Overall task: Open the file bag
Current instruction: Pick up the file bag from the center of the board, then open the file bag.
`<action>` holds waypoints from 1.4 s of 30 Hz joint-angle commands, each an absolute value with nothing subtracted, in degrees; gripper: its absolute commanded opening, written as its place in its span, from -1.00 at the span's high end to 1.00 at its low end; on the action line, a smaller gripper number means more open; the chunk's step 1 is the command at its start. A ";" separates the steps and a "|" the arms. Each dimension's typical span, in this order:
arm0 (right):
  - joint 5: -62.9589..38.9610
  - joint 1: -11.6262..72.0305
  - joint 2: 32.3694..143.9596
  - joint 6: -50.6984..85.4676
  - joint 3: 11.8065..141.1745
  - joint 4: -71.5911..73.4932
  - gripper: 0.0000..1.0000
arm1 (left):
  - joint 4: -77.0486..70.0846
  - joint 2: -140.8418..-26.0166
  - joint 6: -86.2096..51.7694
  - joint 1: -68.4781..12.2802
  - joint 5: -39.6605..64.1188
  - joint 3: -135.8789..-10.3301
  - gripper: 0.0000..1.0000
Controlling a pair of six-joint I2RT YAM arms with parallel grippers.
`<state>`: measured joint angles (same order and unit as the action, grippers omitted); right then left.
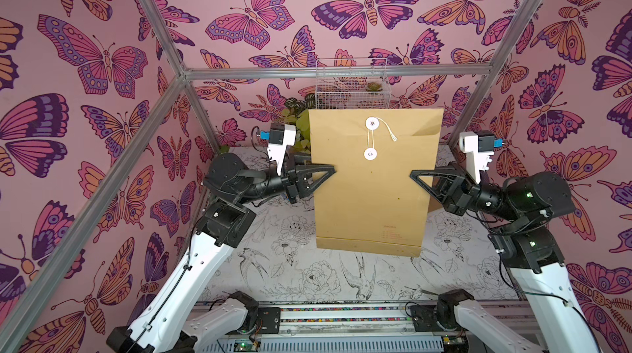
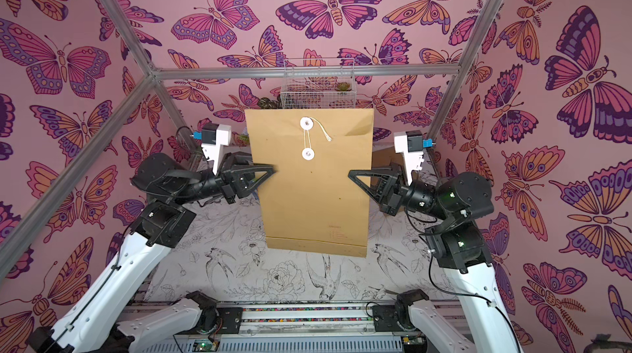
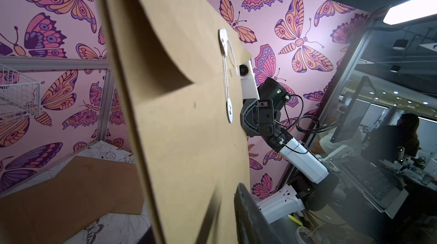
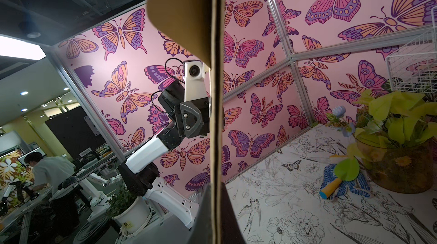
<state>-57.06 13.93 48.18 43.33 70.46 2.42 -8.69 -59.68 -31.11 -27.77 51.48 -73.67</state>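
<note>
The file bag (image 1: 371, 190) hangs upright in mid-air over the middle of the table, closure side facing near. The right gripper (image 1: 414, 174) is pressed together on its right edge. The left gripper (image 1: 332, 167) straddles the left edge, still closing and not yet clamped. The step, I judge, is steadying the bag so the closure can be undone, so the left pinch should be firm before either side lets go. The flap (image 1: 342, 122) stands slightly off the bag's face. The string (image 1: 369, 139) runs between the upper disc (image 1: 372, 124) and the lower disc (image 1: 370, 154), and freeing it wants small, close circles.

Butterfly-print walls (image 1: 102, 60) enclose the cell, and the table (image 1: 307, 266) carries a bird-and-flower print. On the far side are a wire basket (image 1: 352, 91), a potted plant (image 4: 397, 112) to the left and a second brown envelope (image 3: 71, 183) lying flat.
</note>
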 commanded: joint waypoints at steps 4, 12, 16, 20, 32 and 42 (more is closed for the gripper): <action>-53.64 14.24 47.20 41.21 70.59 -0.60 1.00 | -11.41 -58.68 -31.73 -27.95 53.31 -73.31 0.47; -53.20 14.28 46.89 43.26 69.14 1.88 1.00 | -11.43 -58.80 -31.93 -28.04 52.73 -72.17 0.73; -52.26 14.25 46.76 43.92 68.43 3.15 1.00 | -11.43 -58.58 -32.10 -28.04 52.48 -71.73 0.88; -49.56 14.24 46.01 40.82 68.67 -0.37 0.82 | -8.78 -58.14 -31.13 -28.04 50.73 -71.78 1.00; -26.93 14.24 43.37 18.13 73.40 -32.67 -0.19 | 31.95 -61.15 -8.86 -31.29 30.73 -85.61 0.96; -43.35 14.23 50.85 26.28 68.22 -23.59 -0.18 | 51.58 -70.90 3.29 -47.15 5.23 -101.74 0.96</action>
<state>-36.47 13.98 49.06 22.72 70.50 -27.86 43.66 -69.17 -2.26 -44.40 15.55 -98.35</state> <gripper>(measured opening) 0.588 0.048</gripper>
